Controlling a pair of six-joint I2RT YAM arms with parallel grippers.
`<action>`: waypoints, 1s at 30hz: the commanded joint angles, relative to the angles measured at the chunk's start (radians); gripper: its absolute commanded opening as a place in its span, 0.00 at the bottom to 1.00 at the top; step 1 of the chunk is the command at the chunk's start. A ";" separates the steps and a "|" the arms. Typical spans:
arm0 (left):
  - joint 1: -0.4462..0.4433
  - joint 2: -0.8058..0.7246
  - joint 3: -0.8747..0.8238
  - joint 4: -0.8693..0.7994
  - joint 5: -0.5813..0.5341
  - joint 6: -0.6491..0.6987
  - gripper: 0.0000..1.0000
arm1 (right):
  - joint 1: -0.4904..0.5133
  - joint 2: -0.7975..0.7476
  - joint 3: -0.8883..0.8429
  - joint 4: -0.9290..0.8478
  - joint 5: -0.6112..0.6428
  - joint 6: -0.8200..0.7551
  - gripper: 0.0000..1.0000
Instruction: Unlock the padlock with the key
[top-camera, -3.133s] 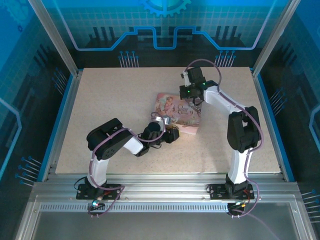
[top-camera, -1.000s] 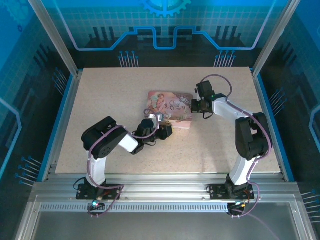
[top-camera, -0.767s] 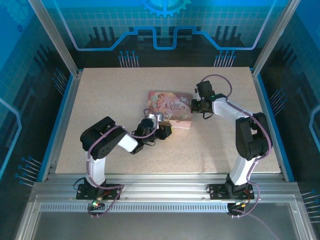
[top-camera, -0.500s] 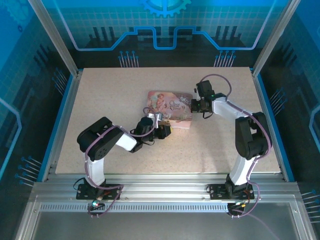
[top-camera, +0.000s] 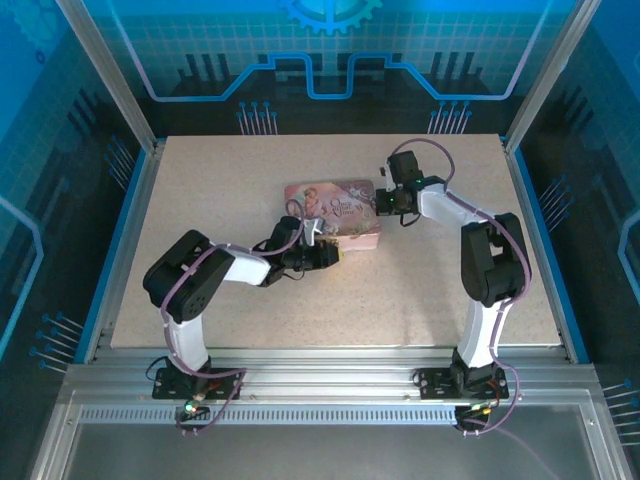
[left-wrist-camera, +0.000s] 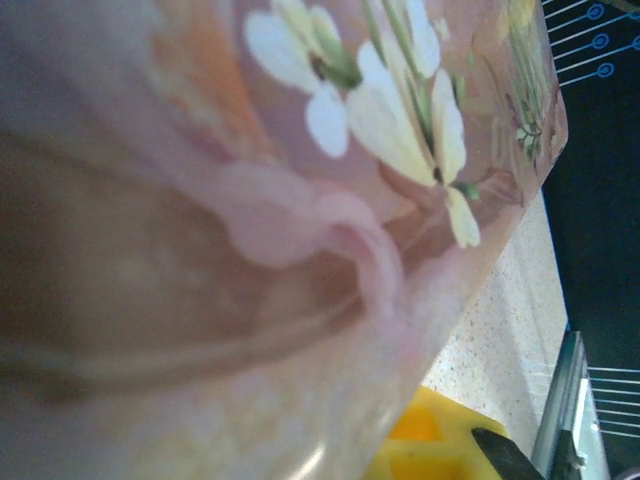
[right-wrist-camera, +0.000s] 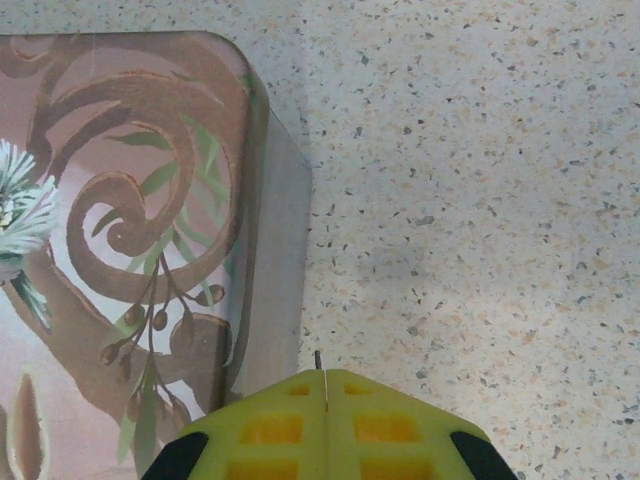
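dark thin key sliver (right-wrist-camera: 318, 358) (edge-on) between yellow pads (right-wrist-camera: 268, 428) of right gripper (right-wrist-camera: 325, 378)

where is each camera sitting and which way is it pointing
top external: above and behind the bases, looking down on the table; both arms show, left hand and right hand by the pink box.
left wrist: close against the box's print; one yellow finger shows.
right wrist: looking down at the box's corner and table; its shut hand pinches a sliver, likely the key.
shared: all see the box.
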 joint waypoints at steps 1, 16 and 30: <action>0.018 -0.034 0.034 -0.042 0.122 -0.072 0.09 | -0.021 -0.051 -0.044 0.024 -0.046 -0.004 0.00; 0.035 -0.031 0.116 -0.095 0.169 -0.152 0.09 | -0.086 -0.397 -0.347 0.121 -0.099 0.096 0.00; 0.042 -0.038 0.261 -0.365 0.156 -0.123 0.08 | -0.073 -0.760 -0.715 0.352 -0.358 0.307 0.00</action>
